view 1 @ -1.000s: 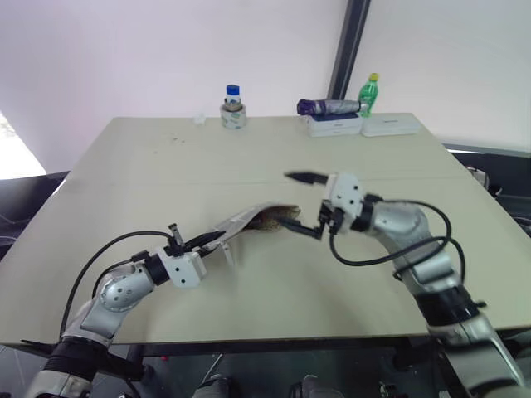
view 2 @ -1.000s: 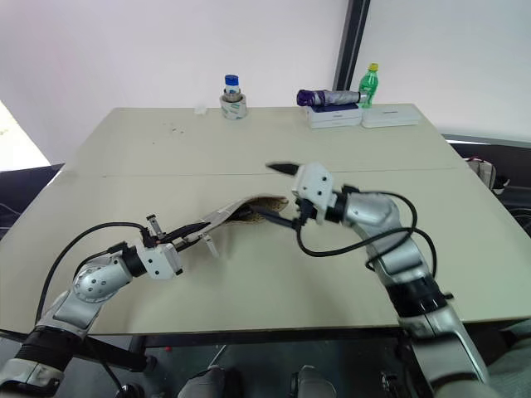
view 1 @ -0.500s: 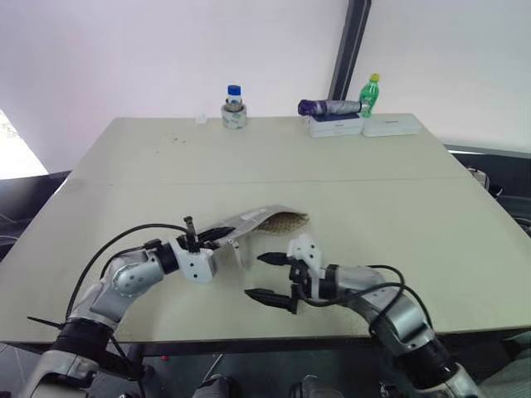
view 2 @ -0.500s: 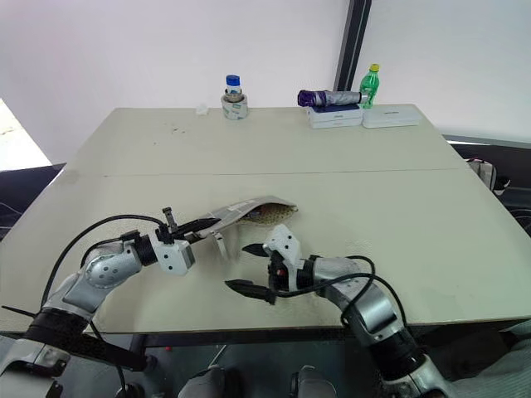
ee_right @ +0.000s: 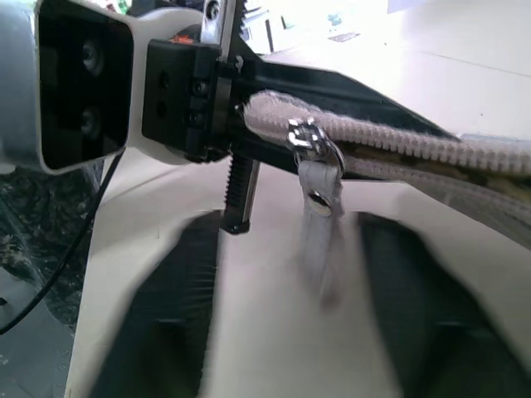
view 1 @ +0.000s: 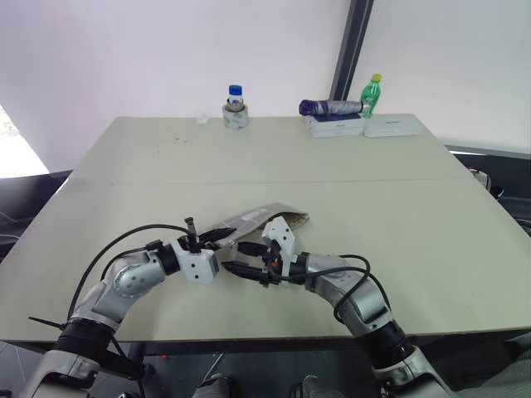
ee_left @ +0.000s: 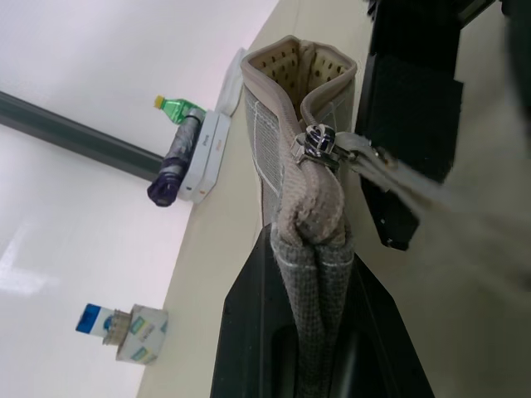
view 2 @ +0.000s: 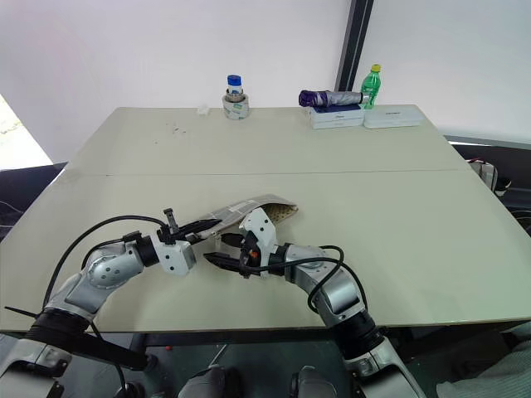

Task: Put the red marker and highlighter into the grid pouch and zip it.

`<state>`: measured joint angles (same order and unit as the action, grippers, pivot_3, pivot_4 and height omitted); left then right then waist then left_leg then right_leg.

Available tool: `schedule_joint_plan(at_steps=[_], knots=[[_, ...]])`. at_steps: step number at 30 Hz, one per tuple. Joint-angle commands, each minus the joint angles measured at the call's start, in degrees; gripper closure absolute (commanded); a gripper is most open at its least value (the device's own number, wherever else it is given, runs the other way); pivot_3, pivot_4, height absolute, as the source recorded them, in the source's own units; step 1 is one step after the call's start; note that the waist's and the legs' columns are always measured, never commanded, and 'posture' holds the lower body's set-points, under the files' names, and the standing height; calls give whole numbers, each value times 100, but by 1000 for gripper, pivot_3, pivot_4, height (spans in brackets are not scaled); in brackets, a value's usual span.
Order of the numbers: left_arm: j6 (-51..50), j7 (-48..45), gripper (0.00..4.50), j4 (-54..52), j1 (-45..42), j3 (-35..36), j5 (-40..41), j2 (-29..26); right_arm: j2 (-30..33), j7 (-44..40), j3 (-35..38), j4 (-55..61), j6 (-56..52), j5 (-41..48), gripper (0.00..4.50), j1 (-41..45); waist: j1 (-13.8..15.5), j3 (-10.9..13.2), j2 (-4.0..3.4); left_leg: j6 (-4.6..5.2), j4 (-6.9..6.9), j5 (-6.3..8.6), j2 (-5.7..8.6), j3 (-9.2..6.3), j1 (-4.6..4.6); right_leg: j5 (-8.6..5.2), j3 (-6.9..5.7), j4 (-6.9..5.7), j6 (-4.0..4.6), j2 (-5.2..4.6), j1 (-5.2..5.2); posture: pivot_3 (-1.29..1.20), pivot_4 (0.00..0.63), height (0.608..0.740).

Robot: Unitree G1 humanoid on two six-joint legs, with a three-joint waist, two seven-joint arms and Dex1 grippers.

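The grid pouch (view 1: 267, 219), grey with a tan perforated lining, is held up off the table by its near end. My left gripper (view 1: 217, 237) is shut on that end's fabric (ee_left: 314, 249). The zipper slider (ee_left: 318, 139) sits right beside the left fingertips, and its pale pull (ee_right: 319, 189) hangs down. My right gripper (view 1: 241, 259) reaches in level from the right, its two fingers a little apart on either side of the pull and not pressing it. The pouch mouth (ee_left: 299, 70) gapes at the far end. The red marker and highlighter are hidden or out of view.
Along the table's far edge stand a blue-lidded jar on a tape roll (view 1: 234, 109), a purple folded umbrella (view 1: 328, 106) on white boxes (view 1: 365, 125) and a green bottle (view 1: 370, 93). The beige tabletop (view 1: 390, 215) extends wide to the right of the pouch.
My right arm swung from the pouch's open far end down and left to the zipper pull, and its fingers narrowed. The left gripper kept its hold on the pouch.
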<state>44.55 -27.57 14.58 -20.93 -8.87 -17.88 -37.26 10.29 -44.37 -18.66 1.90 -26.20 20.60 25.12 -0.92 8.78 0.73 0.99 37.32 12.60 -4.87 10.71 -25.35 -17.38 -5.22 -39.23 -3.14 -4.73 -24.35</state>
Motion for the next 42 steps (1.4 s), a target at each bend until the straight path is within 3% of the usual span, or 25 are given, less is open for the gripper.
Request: schedule_joint_plan(at_steps=[1,2,8,13,25,28,31,32,35,39,41,42], knots=[[104,119,4500,-134,7,57,25,-28,-16,-57,168,104,3,84,4086,84,-1,0,0,0,0,0,0,0,0,0,0,0,0,0,0,0,150,738],[115,130,4500,-121,11,57,13,-32,-15,-74,200,105,-17,116,4476,79,0,0,0,0,0,0,0,0,0,0,0,0,0,0,0,0,150,738],[138,167,4500,-86,64,65,7,-42,223,-185,267,197,32,16,4476,-1,4,0,0,0,0,0,0,0,0,0,0,0,0,-1,0,0,150,738],[262,126,4500,-98,176,100,96,-116,911,-480,509,16,245,-132,4476,3,9,0,0,1,1,1,1,0,0,0,0,0,0,-3,0,0,150,738],[572,-60,4500,159,234,108,510,-341,2487,-911,1310,-2201,1633,-837,4476,539,13,2,-3,1,0,0,2,7,1,0,1,0,0,-6,-1,0,150,738],[467,-285,4500,244,179,75,875,-375,2891,-998,1516,-2649,1821,-928,4476,638,-4,2,-3,0,-1,0,0,8,3,0,2,0,0,-2,-1,0,150,738],[268,-804,4500,350,117,-37,1418,-422,2875,-1110,1594,-2477,1710,-711,4476,601,-11,2,-3,-4,-4,-3,-1,9,4,0,2,0,-1,0,-2,0,150,738],[107,-1001,4160,402,73,-9,1702,-405,2841,-1186,1626,-2317,1521,-551,4498,552,-8,2,-3,-33,-4,-20,-1,9,4,0,2,0,-1,0,-2,0,150,738],[-124,-1273,3056,581,-67,130,2109,-362,2710,-1381,1708,-1854,1086,-152,3694,410,20,2,-3,-37,-3,-22,-1,8,2,0,2,0,-1,-2,-2,0,150,738],[-980,-1721,1088,407,38,399,3029,-267,2524,-1363,1841,-1506,991,-6,1700,273,-1,2,-3,-33,-1,-20,-1,3,2,0,2,0,-1,-4,0,0,150,738],[-2284,-1980,101,-244,452,602,4033,-278,2534,-1381,1903,-1467,942,14,701,238,-19,2,-3,-35,-3,-21,-1,2,3,0,2,0,-1,-2,-1,0,150,738],[-2895,-2085,0,-519,700,757,4490,-340,2560,-1378,1939,-1518,1031,-32,203,228,-30,2,-3,-36,-3,-22,-2,2,2,0,2,0,-2,-3,0,0,150,738]])
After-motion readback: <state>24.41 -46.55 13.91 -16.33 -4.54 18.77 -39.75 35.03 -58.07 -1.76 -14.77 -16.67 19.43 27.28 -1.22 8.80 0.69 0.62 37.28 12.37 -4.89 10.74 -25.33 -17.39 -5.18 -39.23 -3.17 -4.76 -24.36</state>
